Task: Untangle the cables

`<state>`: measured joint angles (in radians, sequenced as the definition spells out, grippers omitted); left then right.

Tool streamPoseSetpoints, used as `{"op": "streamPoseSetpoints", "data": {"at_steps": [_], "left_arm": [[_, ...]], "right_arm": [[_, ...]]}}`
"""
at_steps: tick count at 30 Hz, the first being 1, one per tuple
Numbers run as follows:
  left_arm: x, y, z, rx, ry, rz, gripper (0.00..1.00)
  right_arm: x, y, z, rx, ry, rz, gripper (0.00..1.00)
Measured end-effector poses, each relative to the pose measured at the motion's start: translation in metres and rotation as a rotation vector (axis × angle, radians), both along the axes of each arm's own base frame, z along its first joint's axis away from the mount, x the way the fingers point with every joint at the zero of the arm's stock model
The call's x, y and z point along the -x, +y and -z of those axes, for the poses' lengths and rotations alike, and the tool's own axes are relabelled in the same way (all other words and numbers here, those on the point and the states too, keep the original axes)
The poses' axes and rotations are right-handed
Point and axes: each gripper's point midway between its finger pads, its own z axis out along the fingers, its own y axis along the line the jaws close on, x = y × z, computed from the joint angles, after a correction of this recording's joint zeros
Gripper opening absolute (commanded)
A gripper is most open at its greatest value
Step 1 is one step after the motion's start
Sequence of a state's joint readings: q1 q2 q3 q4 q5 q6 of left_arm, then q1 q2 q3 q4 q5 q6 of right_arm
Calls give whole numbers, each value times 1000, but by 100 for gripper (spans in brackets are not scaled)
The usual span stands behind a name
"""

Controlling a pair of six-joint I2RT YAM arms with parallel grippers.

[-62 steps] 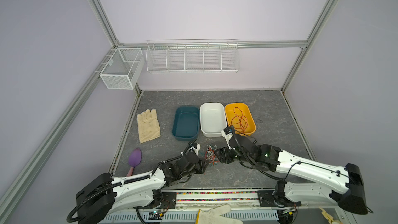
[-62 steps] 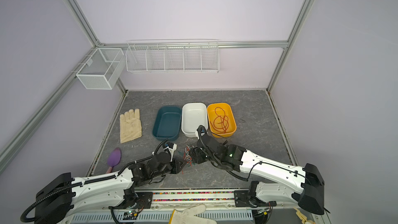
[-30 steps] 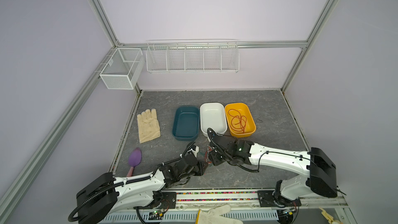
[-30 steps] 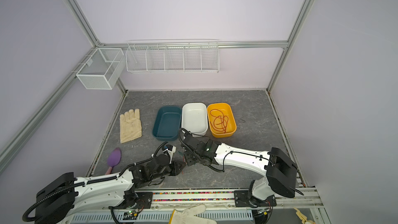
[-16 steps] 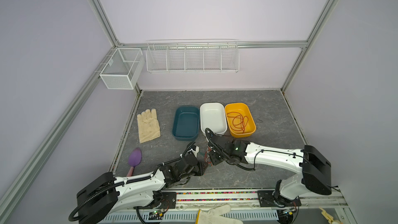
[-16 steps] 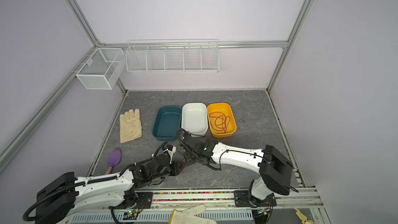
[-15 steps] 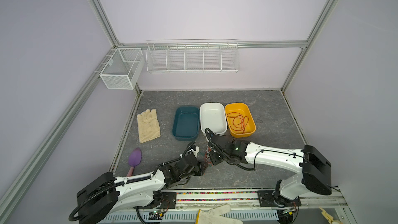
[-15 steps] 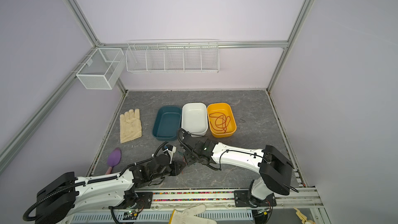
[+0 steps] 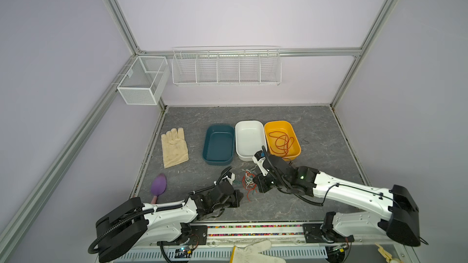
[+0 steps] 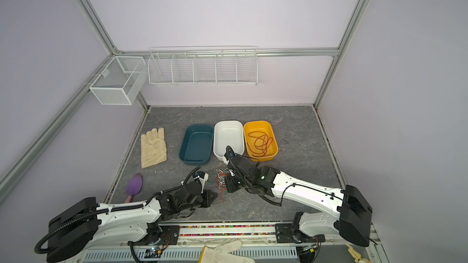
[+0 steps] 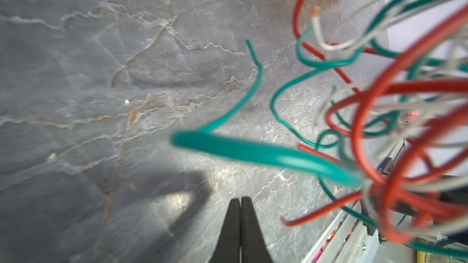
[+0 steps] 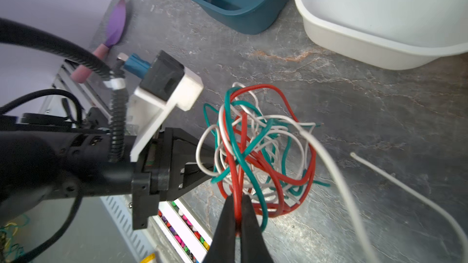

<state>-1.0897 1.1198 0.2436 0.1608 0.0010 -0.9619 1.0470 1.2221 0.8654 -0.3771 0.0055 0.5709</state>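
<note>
The cables form a tangle of red, green and white wires (image 9: 249, 182) (image 10: 220, 179) on the grey mat between my two grippers. My right gripper (image 12: 238, 198) (image 9: 255, 185) is shut on a red strand at the tangle's edge (image 12: 255, 153). A white strand (image 12: 405, 193) trails away from the tangle over the mat. My left gripper (image 11: 240, 199) (image 9: 240, 195) is shut with nothing showing between its fingers. In the right wrist view its tips (image 12: 210, 170) reach the side of the tangle. The left wrist view shows the wires (image 11: 392, 122) blurred and close beside that gripper. Another red-orange cable (image 9: 281, 142) lies coiled in the yellow tray (image 9: 268, 127).
A teal tray (image 9: 218, 142) and a white tray (image 9: 249, 137) stand in a row with the yellow one behind the tangle. A cream glove (image 9: 174, 146) and a purple scoop (image 9: 159, 185) lie at the left. A white glove (image 9: 253, 253) lies on the front rail.
The right gripper has closed on a red strand and drawn back a little to the right. The left gripper has closed too.
</note>
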Motion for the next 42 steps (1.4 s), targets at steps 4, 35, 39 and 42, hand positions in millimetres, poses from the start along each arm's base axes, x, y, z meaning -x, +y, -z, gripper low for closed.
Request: {"op": "streamPoseSetpoints", "data": {"at_steps": [4,35,39,42], "left_arm": [[0,-2,-12,40,-22,6,17],[6,-23,-89,420,-106,47,13],[6,-23,-89,421,-101,43,3],[6,-23,-88,417,-103,41,0]], "right_arm": [[3,-14,-4,-46,15,0,7],[19,-8,-26,-304,113,-105,6],[21,-7,-27,-315,118,-115,7],[21,-7,-27,-317,117,-116,7]]}}
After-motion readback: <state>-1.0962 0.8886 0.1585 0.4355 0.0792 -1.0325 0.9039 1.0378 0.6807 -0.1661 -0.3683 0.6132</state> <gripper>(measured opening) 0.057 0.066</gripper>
